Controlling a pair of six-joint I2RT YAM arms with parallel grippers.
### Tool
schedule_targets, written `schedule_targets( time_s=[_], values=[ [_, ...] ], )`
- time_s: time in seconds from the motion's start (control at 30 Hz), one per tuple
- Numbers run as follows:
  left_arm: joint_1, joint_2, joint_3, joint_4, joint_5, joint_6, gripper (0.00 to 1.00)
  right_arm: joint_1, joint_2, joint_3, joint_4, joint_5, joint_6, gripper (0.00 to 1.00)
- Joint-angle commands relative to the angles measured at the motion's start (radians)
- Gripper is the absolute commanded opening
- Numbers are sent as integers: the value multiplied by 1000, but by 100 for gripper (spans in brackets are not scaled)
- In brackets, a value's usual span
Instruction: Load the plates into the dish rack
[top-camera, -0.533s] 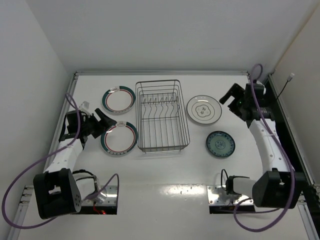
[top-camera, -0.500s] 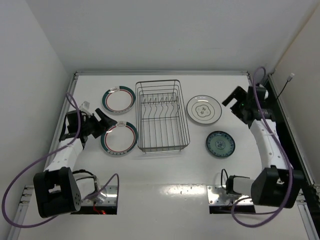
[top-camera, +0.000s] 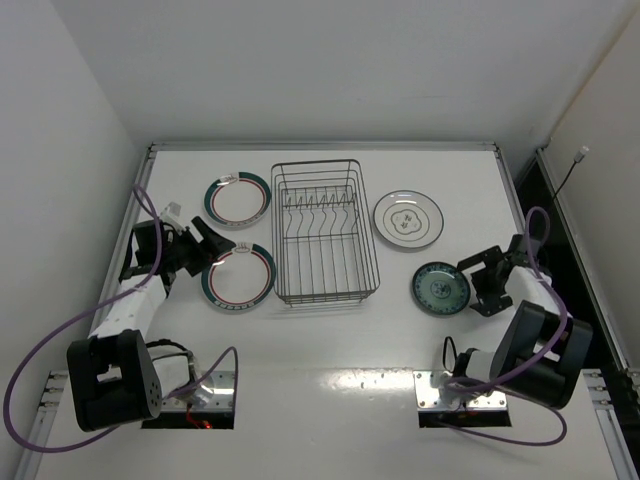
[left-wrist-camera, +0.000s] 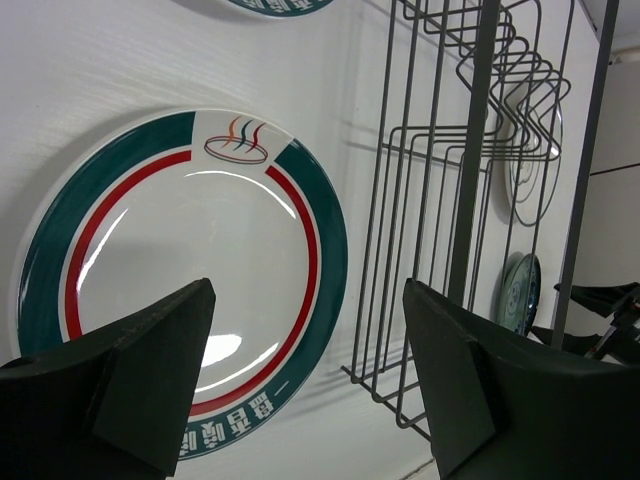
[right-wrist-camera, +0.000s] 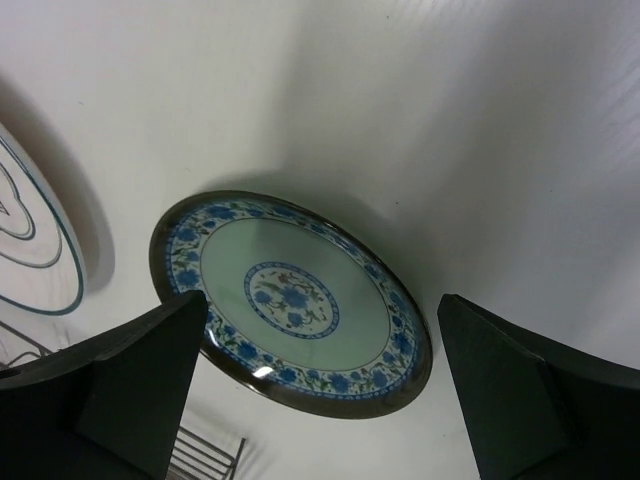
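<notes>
The grey wire dish rack stands mid-table with no plates in it. Two white plates with teal-and-red rims lie left of it, one far, one near. My left gripper is open, raised above the table by the near plate's left edge; that plate fills the left wrist view beside the rack wires. A white plate with a thin dark rim lies right of the rack. The small teal patterned plate lies nearer. My right gripper is open just right of it, and the plate sits between its fingers in the right wrist view.
White walls enclose the table at left, back and right. A dark gap runs along the right edge. Purple cables trail from both arms. Two mounting plates sit at the near edge.
My right arm has swung from the far right, near the thin-rimmed plate, down and toward the near side to the small teal plate. The left arm has not moved.
</notes>
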Motion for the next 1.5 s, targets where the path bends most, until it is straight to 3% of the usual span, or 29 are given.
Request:
schedule_targets(
  time_s=[0.0,0.13,0.23,0.27,0.47,0.8,0.93,1.07,1.2,1.33,1.47],
  values=[
    [-4,2,1,20,10,11,74,-4,7,-33,69,-34,35,97],
    [-4,2,10,9,1,11,74,-4,59,-67,98,-72,35,94],
    [-4,2,11,0,-9,20,74,5,84,-148,201,-192,79,68],
    [-4,2,11,0,-20,20,74,5,94,-168,269,-212,96,50],
    [-4,2,11,0,-20,20,74,15,128,-191,318,-255,105,1],
    [-4,2,11,-10,-29,20,74,4,79,-182,287,-275,95,0],
    [-4,2,11,-10,-39,20,74,4,-66,-83,176,-275,95,0],
    [-4,2,11,-10,-39,20,74,4,-275,30,51,-173,134,0],
    [-4,2,11,-10,-48,20,74,4,-485,91,74,-99,179,0],
    [-4,12,11,1,-48,11,74,96,-473,165,167,-91,149,0],
    [-4,21,11,10,-39,11,74,334,-333,295,177,50,9,0]
  ],
)
